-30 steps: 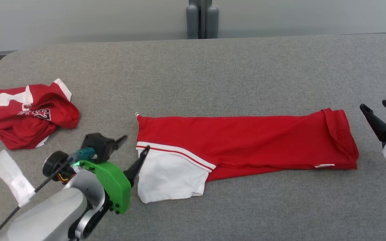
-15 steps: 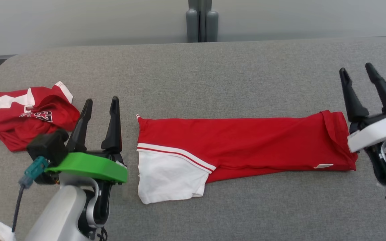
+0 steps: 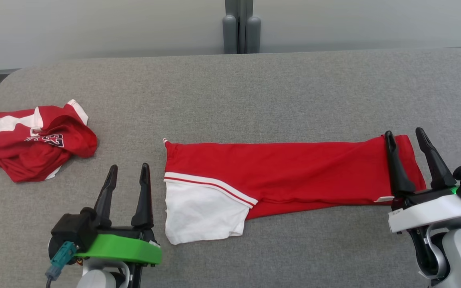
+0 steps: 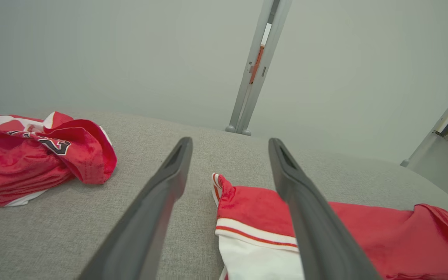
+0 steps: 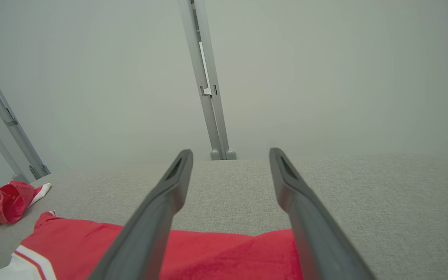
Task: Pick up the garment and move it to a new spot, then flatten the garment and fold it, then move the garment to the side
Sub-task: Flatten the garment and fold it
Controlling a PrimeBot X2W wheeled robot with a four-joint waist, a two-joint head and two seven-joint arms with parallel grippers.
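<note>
Jaws: both pairs are spread apart, and nothing is gripped between them.
Left gripper (image 3: 129, 165): it is held well above the table, just beside the garment's left end, with its fingers pointed away from the robot. No contact with the cloth is seen.
Right gripper (image 3: 403, 132): it is held at the garment's right end, with one finger seen across the red cloth. Contact cannot be told.
Garment (image 3: 294, 170): a red top is laid in a long, narrow band across the middle of the grey padded surface (image 3: 254, 88). A white sleeve with a red-and-white stripe is shown at its left end.
Placement, as judged: the lengthwise fold looks done. One gripper is stationed at each end, probably so that the ends can be taken and the band folded shorter.
Second garment (image 3: 34, 146): a similar red-and-white piece is left crumpled at the far left, well apart.
Writing: black, white-edged characters are printed on the crumpled piece, but they are creased and cannot be read with certainty.
Tag (image 3: 383, 199): a small white tab is seen at the near hem; no text can be made out.
</note>
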